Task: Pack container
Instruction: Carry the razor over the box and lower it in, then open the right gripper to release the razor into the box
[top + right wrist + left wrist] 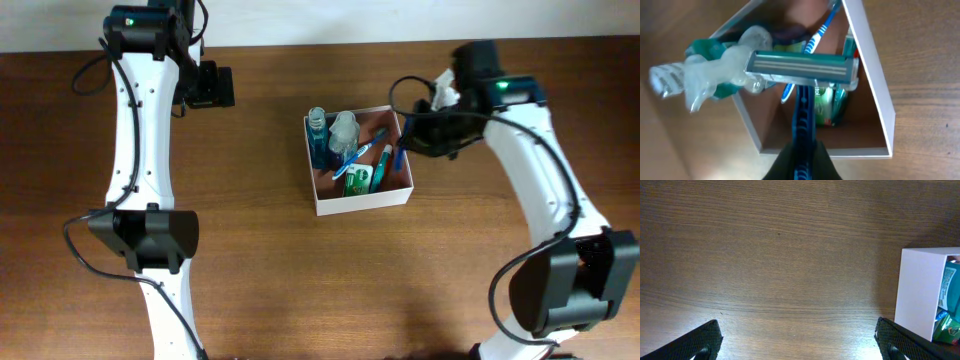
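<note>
The container is a square white box with a reddish-brown inside, in the middle of the table. It holds a blue bottle, a clear bottle, a blue-and-white toothbrush and a green toothpaste tube. My right gripper hangs over the box's right wall, shut on a blue razor whose teal head points over the box. In the right wrist view the box lies below the razor. My left gripper is open and empty above bare table, left of the box.
The brown wooden table surrounds the box. My left arm's white links run along the left side, my right arm along the right side. A pale wall strip runs along the far edge.
</note>
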Robot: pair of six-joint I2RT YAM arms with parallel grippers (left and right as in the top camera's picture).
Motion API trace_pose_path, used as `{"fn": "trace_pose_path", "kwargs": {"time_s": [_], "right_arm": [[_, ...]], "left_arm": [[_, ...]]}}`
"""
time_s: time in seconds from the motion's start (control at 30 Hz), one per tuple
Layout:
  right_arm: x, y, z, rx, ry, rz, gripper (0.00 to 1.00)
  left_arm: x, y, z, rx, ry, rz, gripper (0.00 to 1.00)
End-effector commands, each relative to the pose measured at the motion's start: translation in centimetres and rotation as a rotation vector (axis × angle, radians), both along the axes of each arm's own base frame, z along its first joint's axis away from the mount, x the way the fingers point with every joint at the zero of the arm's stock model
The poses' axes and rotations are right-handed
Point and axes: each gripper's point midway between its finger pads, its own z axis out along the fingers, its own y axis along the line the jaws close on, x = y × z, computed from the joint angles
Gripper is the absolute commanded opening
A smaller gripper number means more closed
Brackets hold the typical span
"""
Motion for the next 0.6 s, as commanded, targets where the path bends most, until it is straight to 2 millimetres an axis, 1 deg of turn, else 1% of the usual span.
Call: {"fn": "trace_pose_path", "kwargs": {"time_s": [0.0, 0.03, 0.07, 0.1, 0.13, 0.2, 0.23, 0.33, 0.37, 0.43, 0.57], "right_arm": [[0.9, -0.2, -0.5, -0.096, 0.008, -0.161, 0.13], [1.1, 0.3, -0.5, -0.091, 0.003, -0.17, 0.18], [1.2, 0.8, -0.5, -0.087, -0.002, -0.176, 0.3], [1.3, 1.5, -0.5, -0.081, -0.014, -0.167, 0.51], [1.4, 2.0, -0.4, -0.078, -0.022, -0.159, 0.58], [1.3, 2.4, -0.4, -0.085, -0.031, -0.148, 0.59], [1.3, 2.6, -0.4, -0.089, -0.033, -0.144, 0.61], [1.2, 2.6, -0.5, -0.1, -0.033, -0.144, 0.71], [1.2, 2.4, -0.5, -0.101, -0.029, -0.148, 0.76], [1.1, 1.9, -0.5, -0.103, -0.02, -0.159, 0.82], [0.4, -0.1, 0.2, -0.117, -0.002, -0.181, 0.94]], "left_arm": [[-0.4, 0.0, 1.3, -0.011, -0.027, 0.006, 0.99], [-0.4, 0.0, 1.3, -0.011, -0.027, 0.006, 0.99], [-0.4, 0.0, 1.3, -0.011, -0.027, 0.006, 0.99], [-0.4, 0.0, 1.3, -0.011, -0.027, 0.006, 0.99], [-0.4, 0.0, 1.3, -0.011, -0.027, 0.006, 0.99], [-0.4, 0.0, 1.3, -0.011, -0.027, 0.006, 0.99], [-0.4, 0.0, 1.3, -0.011, -0.027, 0.006, 0.99], [-0.4, 0.0, 1.3, -0.011, -0.027, 0.006, 0.99], [-0.4, 0.0, 1.3, -0.011, -0.027, 0.006, 0.99], [-0.4, 0.0, 1.3, -0.011, -0.026, 0.006, 0.99], [-0.4, 0.0, 1.3, -0.011, -0.027, 0.006, 0.99]]}}
